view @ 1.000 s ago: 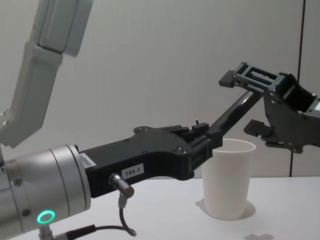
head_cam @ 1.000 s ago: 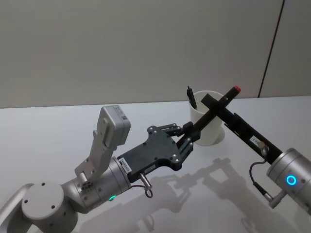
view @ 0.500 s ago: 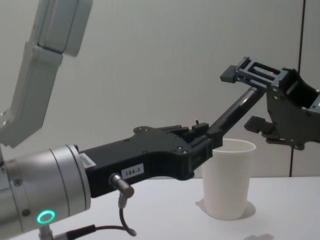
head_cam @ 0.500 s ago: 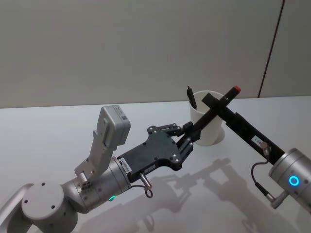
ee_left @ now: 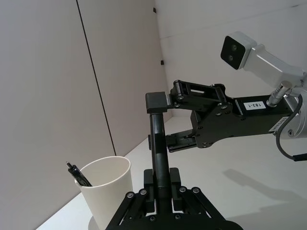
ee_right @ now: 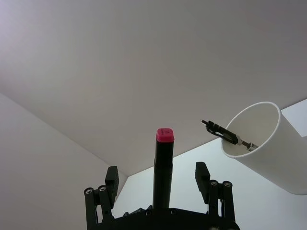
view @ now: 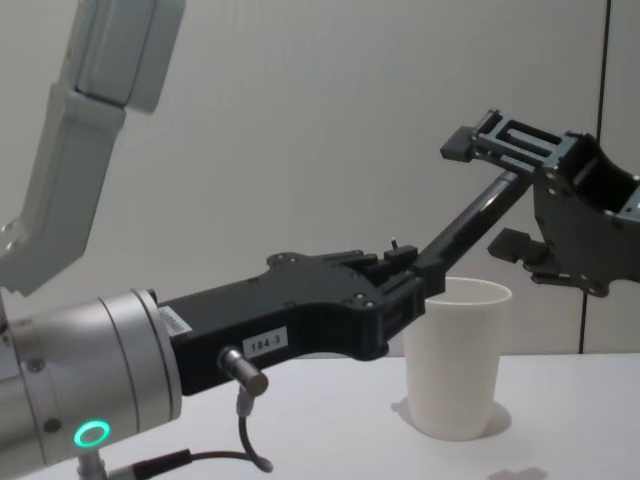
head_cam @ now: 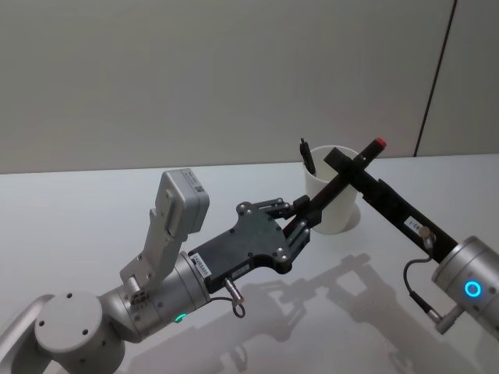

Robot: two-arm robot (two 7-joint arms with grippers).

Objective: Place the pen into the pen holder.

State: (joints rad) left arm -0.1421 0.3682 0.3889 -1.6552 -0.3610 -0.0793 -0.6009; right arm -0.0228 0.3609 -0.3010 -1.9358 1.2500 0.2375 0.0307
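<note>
A black pen (head_cam: 340, 182) with a red cap (ee_right: 164, 135) slants up and to the right, with my left gripper (head_cam: 300, 221) shut on its lower end. My right gripper (view: 482, 196) is open around the pen's upper end. In the right wrist view its fingers (ee_right: 201, 175) stand apart on either side of the pen (ee_right: 162, 172) without touching it. The pen holder, a white paper cup (view: 455, 370), stands upright on the table just behind and below the pen. Another black pen (ee_left: 79, 175) leans inside it.
The white table (head_cam: 93, 195) stretches around the cup (head_cam: 341, 219), with a plain grey wall behind. My left arm's grey forearm and camera housing (head_cam: 181, 204) rise at the lower left of the head view.
My right gripper has shifted slightly up around the pen's upper end. The left gripper, the pen and the cup have stayed put.
</note>
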